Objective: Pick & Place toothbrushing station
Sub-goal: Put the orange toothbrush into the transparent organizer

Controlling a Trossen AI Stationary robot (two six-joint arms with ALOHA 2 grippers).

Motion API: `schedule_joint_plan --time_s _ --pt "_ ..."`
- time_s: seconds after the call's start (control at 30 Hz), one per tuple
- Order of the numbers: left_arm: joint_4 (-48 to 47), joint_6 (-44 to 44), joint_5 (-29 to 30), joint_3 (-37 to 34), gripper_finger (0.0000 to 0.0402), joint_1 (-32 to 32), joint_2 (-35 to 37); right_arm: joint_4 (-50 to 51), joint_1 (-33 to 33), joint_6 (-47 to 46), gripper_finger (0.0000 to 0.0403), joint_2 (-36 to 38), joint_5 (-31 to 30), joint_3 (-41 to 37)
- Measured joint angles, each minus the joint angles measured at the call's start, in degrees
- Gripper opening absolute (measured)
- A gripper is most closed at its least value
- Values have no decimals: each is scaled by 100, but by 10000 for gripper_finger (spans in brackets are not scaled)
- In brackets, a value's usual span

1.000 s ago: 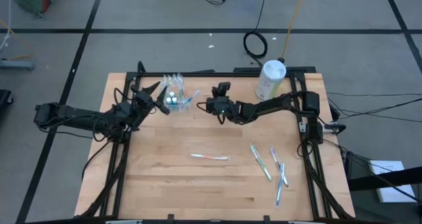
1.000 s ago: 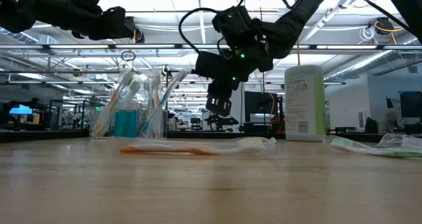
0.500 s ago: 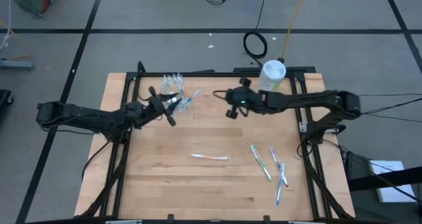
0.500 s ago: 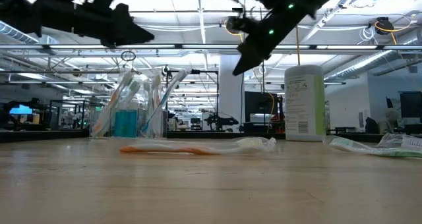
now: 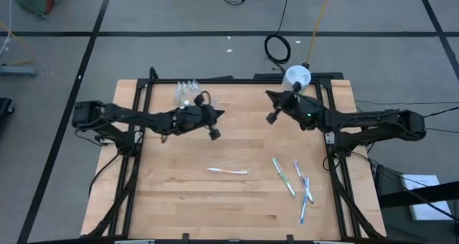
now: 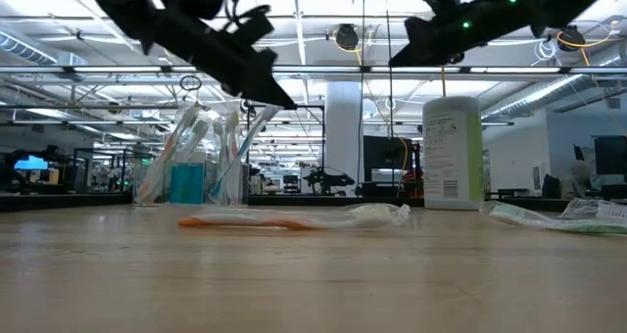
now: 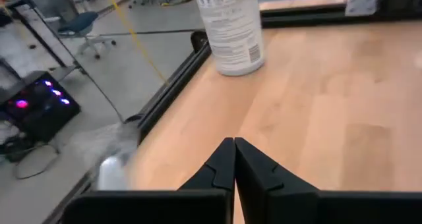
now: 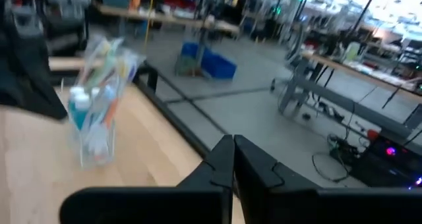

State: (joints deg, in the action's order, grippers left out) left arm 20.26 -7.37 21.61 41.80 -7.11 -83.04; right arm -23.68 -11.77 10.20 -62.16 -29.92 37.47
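The toothbrushing station, a clear cup (image 5: 188, 93) stuffed with pale toothbrushes and blue tubes, stands upright on its base at the table's far left (image 6: 196, 162) and also shows in the right wrist view (image 8: 99, 105). My left gripper (image 5: 215, 123) hovers above the table just right of the cup, shut and empty (image 7: 233, 155). My right gripper (image 5: 271, 105) hangs high near the white canister (image 5: 295, 80), shut and empty (image 8: 232, 151). In the low view both grippers, left (image 6: 286, 103) and right (image 6: 394, 59), are well clear of the tabletop.
The white canister with a green label (image 6: 451, 152) stands at the far right, near the frame rail (image 7: 178, 72). One wrapped toothbrush (image 5: 228, 171) lies mid-table, and several more (image 5: 294, 181) lie toward the near right. Bare wood lies between the two grippers.
My left gripper has swept toward the table's right edge, past the cup, and has shut on nothing. My right gripper has risen and drawn back toward the right edge and the canister, rolling as it went. The cup has stayed in place.
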Motion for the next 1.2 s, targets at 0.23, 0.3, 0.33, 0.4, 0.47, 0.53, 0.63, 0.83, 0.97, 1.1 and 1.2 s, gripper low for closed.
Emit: schedule_joint_plan --time_s 0.23,0.3,0.33,0.4,0.47,0.53,0.63,0.83,0.97,1.1,1.2 --pt "-711 -107 2245 644 13 -67 -547 -508 4 -40 1 477 14 -497" --pt "-999 -27 2678 747 9 -95 -501 -481 13 -110 1 497 12 -498" --pt "-1142 40 2814 758 5 -101 -443 -479 25 -118 1 497 14 -498" --pt "-1259 198 2880 781 3 -103 -317 -476 31 -112 1 497 22 -498" --pt "-1442 372 2914 783 8 -101 -158 -469 31 -118 1 497 18 -498" --pt "-1689 564 2993 785 13 -102 1 -451 28 -166 1 497 18 -498" --pt "-2051 739 3104 785 7 -157 219 -432 28 -217 1 497 18 -496" --pt "-2404 679 2663 783 16 -192 639 -393 28 -401 2 496 20 -496" --pt "-2646 294 842 781 29 -197 831 -391 28 -547 1 495 20 -496" --pt "-2697 16 -1473 781 31 -188 779 -372 28 -696 2 493 42 -496" --pt "-2476 63 -2509 781 31 -173 578 -388 27 -807 1 491 274 -496"
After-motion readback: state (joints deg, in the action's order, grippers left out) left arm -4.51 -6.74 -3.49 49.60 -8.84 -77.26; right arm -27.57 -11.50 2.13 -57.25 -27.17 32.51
